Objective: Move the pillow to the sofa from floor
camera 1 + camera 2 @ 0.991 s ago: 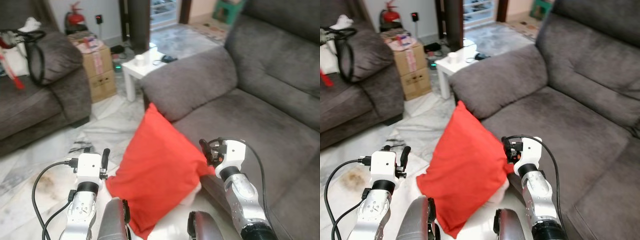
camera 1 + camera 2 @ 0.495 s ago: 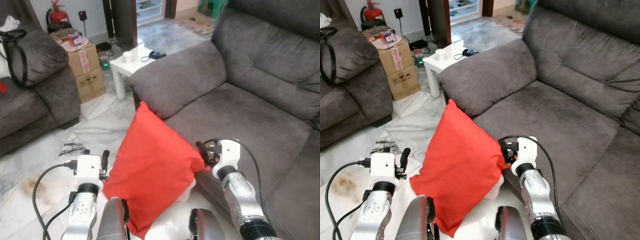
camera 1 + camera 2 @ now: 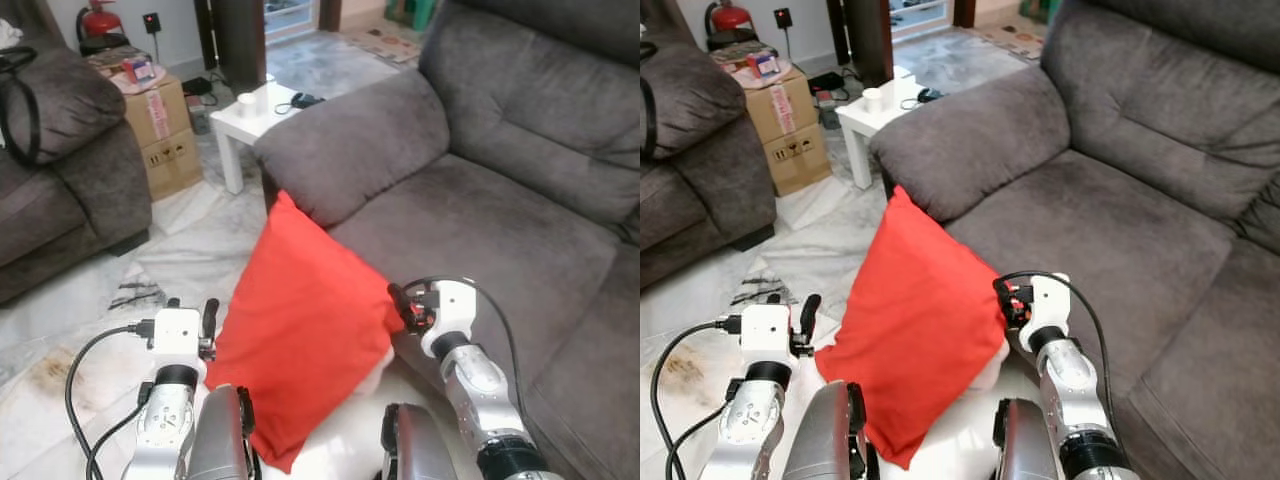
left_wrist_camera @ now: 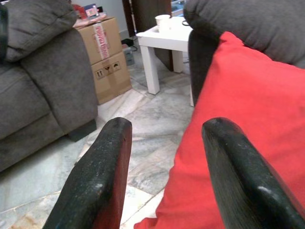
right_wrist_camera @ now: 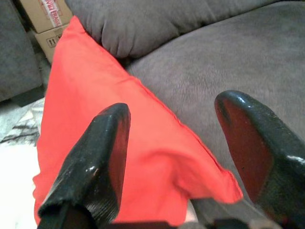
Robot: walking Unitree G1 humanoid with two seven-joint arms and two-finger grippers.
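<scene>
Closing in on the red pillow (image 3: 300,350), propped on the floor against the sofa (image 3: 480,210) front. Left gripper (image 4: 164,176) and right gripper (image 5: 176,143) flank it, fingers spread wide, holding nothing. Next: squeeze both sides, then lift onto seat.

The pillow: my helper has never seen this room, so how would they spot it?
Find the grey sofa and its rounded armrest. Against the sofa's front, just below that armrest, the pillow stands on one corner on the marble floor. It is plain bright red among grey upholstery.
</scene>
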